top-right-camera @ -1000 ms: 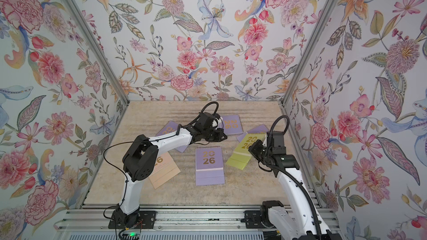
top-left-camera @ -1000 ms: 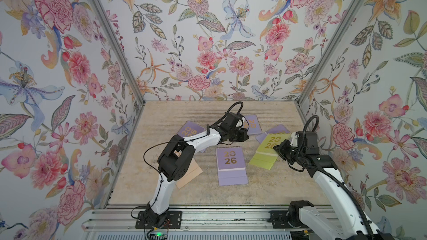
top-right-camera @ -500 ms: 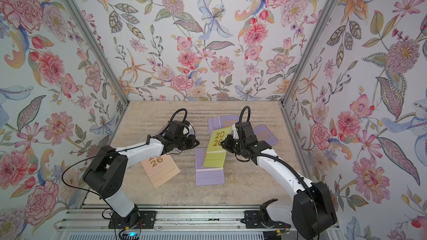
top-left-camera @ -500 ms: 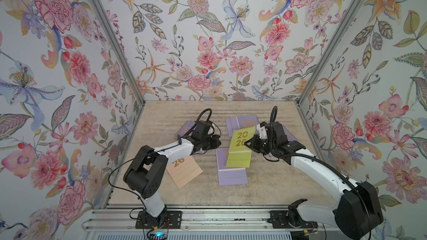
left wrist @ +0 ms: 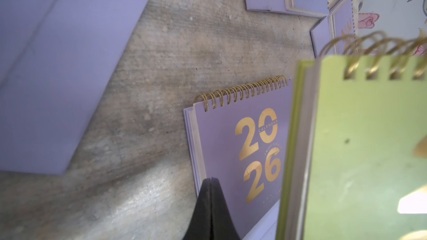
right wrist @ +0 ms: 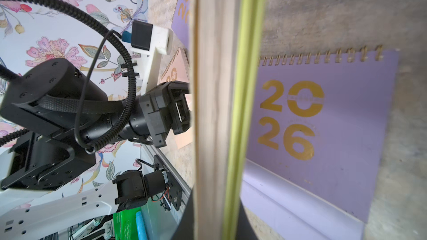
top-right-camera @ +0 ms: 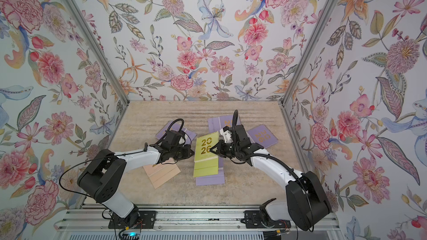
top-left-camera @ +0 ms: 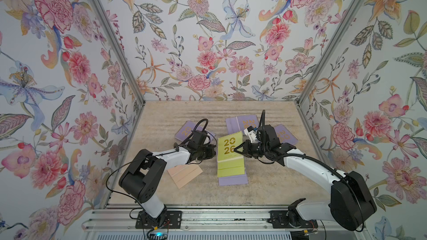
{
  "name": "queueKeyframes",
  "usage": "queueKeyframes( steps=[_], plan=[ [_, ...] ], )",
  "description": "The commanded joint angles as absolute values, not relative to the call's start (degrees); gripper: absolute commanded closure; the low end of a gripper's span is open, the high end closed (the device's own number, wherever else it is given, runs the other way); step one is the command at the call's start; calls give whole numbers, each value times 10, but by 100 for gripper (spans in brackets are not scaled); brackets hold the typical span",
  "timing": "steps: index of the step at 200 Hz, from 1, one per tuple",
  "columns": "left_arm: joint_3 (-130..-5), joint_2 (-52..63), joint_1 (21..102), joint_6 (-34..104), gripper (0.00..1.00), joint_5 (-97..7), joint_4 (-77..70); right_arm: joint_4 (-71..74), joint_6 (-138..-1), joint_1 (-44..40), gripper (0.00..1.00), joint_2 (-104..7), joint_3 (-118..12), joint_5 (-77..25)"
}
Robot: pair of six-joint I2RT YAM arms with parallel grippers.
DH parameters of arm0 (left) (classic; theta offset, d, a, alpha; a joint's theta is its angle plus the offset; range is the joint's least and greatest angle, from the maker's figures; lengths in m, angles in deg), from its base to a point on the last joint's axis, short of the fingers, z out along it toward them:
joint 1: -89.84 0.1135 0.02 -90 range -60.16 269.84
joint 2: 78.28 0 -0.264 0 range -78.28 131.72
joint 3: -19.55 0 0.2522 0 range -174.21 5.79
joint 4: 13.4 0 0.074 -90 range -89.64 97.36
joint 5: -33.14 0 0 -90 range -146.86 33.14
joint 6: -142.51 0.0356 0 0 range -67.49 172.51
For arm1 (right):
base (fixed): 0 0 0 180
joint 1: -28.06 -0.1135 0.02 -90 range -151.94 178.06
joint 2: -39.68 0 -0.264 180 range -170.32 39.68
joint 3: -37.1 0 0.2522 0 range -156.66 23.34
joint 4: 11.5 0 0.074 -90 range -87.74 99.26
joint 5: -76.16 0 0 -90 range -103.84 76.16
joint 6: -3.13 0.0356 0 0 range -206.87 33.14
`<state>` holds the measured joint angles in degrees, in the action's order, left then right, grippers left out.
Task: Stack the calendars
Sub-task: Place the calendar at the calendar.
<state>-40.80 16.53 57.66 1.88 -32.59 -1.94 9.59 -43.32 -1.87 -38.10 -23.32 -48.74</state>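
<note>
Yellow-green calendar (top-left-camera: 229, 148) now over lilac calendar (top-left-camera: 233, 180)

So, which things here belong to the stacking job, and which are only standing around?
Belong to the job:
- yellow-green calendar, held in the right gripper
- lilac calendar under it
- peach calendar
- three more lilac calendars

Not part of it:
- floral walls
- metal rail

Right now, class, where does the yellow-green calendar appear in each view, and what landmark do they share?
In a top view: yellow-green calendar at picture centre, tilted up.
In a top view: calendar at picture centre too.
Left wrist: calendar close up, spiral showing.
Right wrist: calendar edge-on, mid-picture.
Shared landmark: lilac calendar lying beneath it.
</note>
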Motion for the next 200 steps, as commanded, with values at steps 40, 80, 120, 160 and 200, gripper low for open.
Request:
queueKeyframes(
  steps=[40, 80, 120, 160, 200],
  plan=[
    [-371, 141, 580, 2, 100, -353, -36, 4, -460, -16, 100, -407, -189, -550],
    [-343, 124, 579, -12, 100, -358, -47, -20, -464, -9, 100, -421, -176, -582],
    [-328, 128, 579, -21, 100, -350, -66, -45, -460, 7, 100, -430, -156, -601],
    [-331, 124, 578, -24, 100, -354, -64, -50, -469, 15, 100, -432, -141, -613],
    [-338, 142, 570, -28, 100, -348, -71, -58, -476, 29, 100, -445, -139, -629]
  ],
)
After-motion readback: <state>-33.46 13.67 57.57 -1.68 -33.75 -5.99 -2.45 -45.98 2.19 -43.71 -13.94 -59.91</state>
